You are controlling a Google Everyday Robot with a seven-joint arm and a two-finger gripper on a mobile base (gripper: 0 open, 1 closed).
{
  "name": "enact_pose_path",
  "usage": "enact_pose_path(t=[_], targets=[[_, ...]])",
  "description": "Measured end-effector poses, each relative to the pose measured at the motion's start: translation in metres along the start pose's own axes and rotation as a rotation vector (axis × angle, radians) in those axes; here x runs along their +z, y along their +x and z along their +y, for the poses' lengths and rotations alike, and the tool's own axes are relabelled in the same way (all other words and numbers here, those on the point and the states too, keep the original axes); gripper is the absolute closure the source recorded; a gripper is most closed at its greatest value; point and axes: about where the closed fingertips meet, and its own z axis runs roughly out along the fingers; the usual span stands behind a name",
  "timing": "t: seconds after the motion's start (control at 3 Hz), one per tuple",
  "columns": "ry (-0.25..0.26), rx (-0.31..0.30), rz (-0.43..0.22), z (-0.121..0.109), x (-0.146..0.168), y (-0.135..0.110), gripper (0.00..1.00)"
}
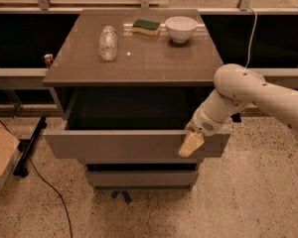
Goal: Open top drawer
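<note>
The wide, flat-fronted grey-brown top drawer [114, 145] stands pulled out toward 6 o'clock from under the brown desk [154, 66], its dark box showing. The white arm's tan gripper [191, 144] touches the front panel's top edge near its 3 o'clock end; I cannot tell whether the jaws are wide or narrow. On the desk a clear plastic bottle [108, 42] lies at 10 o'clock and a white bowl [181, 29] at 1.

The wide grey-brown top drawer [119, 145] stood pulled out beneath the flat brown cabinet top [154, 58] (clear plastic bottle [108, 42] left, white round bowl [181, 29] right); the tan gripper [191, 145] lay against the drawer front's right end.
</note>
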Motion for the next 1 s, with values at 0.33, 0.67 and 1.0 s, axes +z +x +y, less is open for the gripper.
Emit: enact_pose_path(t=[0.33, 0.67, 1.0], targets=[[0.000, 0.000, 0.000, 0.000, -0.001, 0.000, 0.65], [-0.005, 0.035, 0.017, 0.028, -0.006, 0.013, 0.88], [-0.006, 0.046, 0.018, 0.032, -0.006, 0.016, 0.83]])
